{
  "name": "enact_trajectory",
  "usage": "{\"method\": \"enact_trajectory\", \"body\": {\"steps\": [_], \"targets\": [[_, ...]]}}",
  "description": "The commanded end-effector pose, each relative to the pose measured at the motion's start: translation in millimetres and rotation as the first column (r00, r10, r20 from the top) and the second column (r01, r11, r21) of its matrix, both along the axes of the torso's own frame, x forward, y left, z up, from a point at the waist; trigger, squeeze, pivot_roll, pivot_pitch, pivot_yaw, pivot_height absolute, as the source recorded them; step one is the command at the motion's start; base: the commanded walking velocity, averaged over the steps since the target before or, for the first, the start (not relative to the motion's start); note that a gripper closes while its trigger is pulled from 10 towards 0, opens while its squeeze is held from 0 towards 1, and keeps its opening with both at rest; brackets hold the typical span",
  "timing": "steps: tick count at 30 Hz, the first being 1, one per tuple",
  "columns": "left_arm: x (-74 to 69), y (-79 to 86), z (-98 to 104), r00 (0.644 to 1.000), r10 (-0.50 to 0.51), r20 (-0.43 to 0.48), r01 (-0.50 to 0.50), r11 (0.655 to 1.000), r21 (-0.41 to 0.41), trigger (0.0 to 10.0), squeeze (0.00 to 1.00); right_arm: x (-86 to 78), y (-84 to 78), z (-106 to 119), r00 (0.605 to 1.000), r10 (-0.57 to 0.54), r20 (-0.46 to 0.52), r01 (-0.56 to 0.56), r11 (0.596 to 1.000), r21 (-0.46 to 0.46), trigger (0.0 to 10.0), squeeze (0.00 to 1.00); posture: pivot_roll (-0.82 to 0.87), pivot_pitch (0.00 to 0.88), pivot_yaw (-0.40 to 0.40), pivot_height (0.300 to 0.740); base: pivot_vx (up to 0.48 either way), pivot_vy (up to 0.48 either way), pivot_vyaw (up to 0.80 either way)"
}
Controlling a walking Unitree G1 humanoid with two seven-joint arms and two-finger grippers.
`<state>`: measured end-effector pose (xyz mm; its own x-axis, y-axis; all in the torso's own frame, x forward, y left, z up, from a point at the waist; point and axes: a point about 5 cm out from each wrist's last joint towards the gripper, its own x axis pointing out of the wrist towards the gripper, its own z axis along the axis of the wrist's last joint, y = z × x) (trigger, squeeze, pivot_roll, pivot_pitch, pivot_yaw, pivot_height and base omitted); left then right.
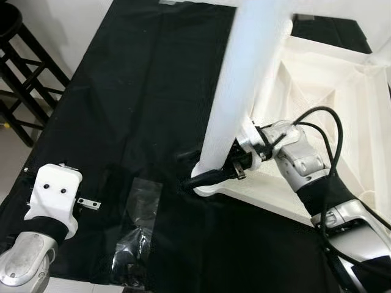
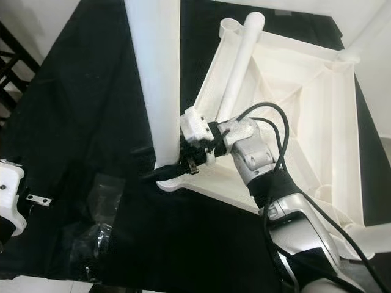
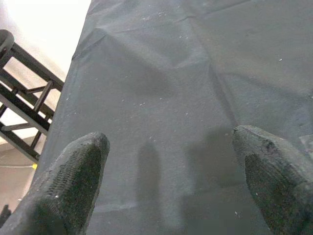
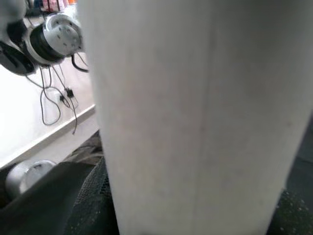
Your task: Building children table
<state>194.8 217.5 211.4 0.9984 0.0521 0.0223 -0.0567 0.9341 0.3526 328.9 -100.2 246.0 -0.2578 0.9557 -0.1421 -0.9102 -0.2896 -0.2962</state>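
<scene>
A white plastic tabletop (image 2: 305,104) lies upside down on the black cloth (image 1: 140,91). At its near left corner a thick white table leg (image 1: 238,79) stands upright. My right gripper (image 2: 166,172) is shut on the leg's base, and the leg (image 4: 195,117) rises between the black fingers (image 4: 90,208) in the right wrist view. A second white leg (image 2: 241,61) lies slanted inside the tabletop. Down at the near left, my left gripper (image 3: 171,161) hangs open over bare cloth with nothing between its fingertips (image 3: 73,171).
A clear plastic bag (image 1: 137,226) lies on the cloth between the arms. A black stool (image 1: 24,67) stands off the cloth's left edge. More white legs jut from the tabletop's far right (image 2: 366,36) and near right (image 2: 372,235) corners.
</scene>
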Motion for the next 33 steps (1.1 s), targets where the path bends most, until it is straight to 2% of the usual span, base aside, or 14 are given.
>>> {"method": "enact_trajectory", "body": {"steps": [1, 6, 13, 19, 24, 33], "targets": [[-0.7, 1.2, -4, 1.0, 0.0, -0.02, 0.0, 1.0, 0.015, 10.0, 0.0, -0.7, -12.4, -57, 0.965, -0.084, -0.248, 0.048, 0.988, -0.147, 10.0, 0.0, 0.08, 0.361, -0.091, 0.74, 0.0, 0.0, 0.0], [0.3, 0.8, -4, 1.0, -0.002, -0.017, 0.002, 1.0, 0.015, 10.0, 0.0, 0.2, -15.8, -58, 0.947, -0.094, -0.308, 0.067, 0.993, -0.096, 10.0, 0.0, 0.08, 0.36, -0.089, 0.74, 0.0, 0.0, 0.0], [0.3, 1.6, -3, 1.0, -0.002, -0.016, 0.002, 1.0, 0.019, 10.0, 0.0, -3.4, -19.3, -67, 0.942, -0.094, -0.321, 0.06, 0.992, -0.114, 10.0, 0.0, 0.08, 0.363, -0.082, 0.74, 0.0, 0.0, 0.0], [-0.6, 2.4, -2, 1.0, -0.003, -0.017, 0.004, 1.0, 0.024, 10.0, 0.0, -5.5, -18.2, -68, 0.959, -0.077, -0.272, 0.03, 0.984, -0.175, 10.0, 0.0, 0.09, 0.366, -0.08, 0.74, 0.0, 0.0, 0.0], [-6.2, 6.0, 1, 1.0, 0.011, -0.017, -0.011, 0.999, 0.04, 10.0, 0.0, -5.4, -11.4, -57, 0.981, -0.019, -0.193, -0.03, 0.968, -0.248, 10.0, 0.0, 0.12, 0.389, -0.096, 0.74, 0.0, 0.0, 0.0], [-18.3, 14.8, 7, 0.998, 0.051, -0.023, -0.049, 0.996, 0.077, 10.0, 0.0, -3.4, -2.0, -50, 0.988, 0.027, -0.15, -0.068, 0.96, -0.271, 10.0, 0.0, 0.17, 0.408, -0.113, 0.74, 0.0, 0.0, 0.0]]}}
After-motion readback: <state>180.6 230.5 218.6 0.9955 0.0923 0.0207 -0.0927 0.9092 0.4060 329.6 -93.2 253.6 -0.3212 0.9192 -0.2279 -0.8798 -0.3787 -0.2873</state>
